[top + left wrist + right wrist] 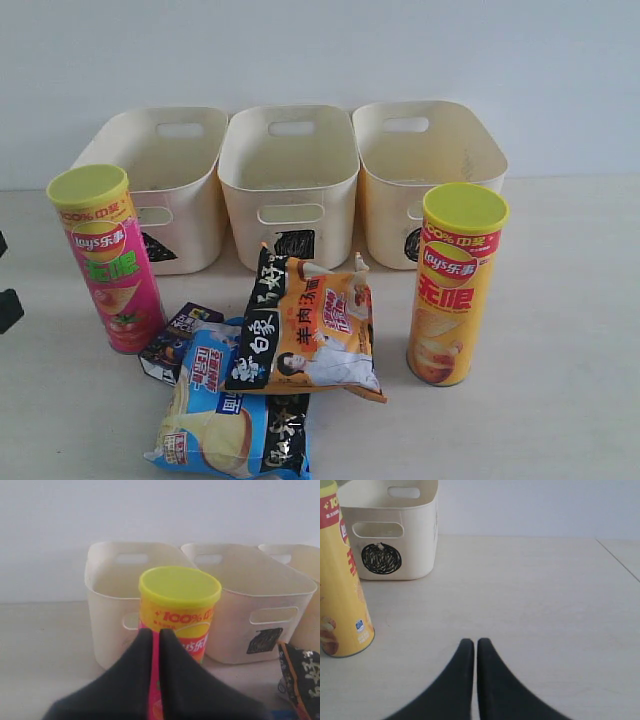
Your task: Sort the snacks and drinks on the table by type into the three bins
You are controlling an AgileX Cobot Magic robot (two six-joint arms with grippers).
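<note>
Backdrop: I see a plain white wall (pixel 320 50) behind a pale counter (pixel 560 400).
Bins: three cream tubs stand in a row at the back, side by side. The triangle bin (pixel 195 215) is on the left, the square bin (pixel 240 215) is in the middle and the circle bin (pixel 385 215) is on the right.
Pink can (pixel 110 260): upright with its yellow-green lid on, just in front of the triangle bin.
Yellow can (pixel 455 300): upright with its lid on, in front of the circle bin and well apart from the pink one.
Orange bag (pixel 320 325): lying flat between the two cans, its lower edge overlapping the blue bag (pixel 230 420), which lies nearest my camera.
Dark purple carton (pixel 180 340): on the counter just beside the foot of the pink can, partly tucked under the bags.
Left fingers (pixel 145 680): pressed together with nothing between them. On the wrist view their tips point at the pink can, and I cannot tell whether they touch it.
Right fingers (pixel 460 680): closed tip to tip and empty, over bare counter. The yellow can stands off to one side, and the circle bin is beyond it.
</note>
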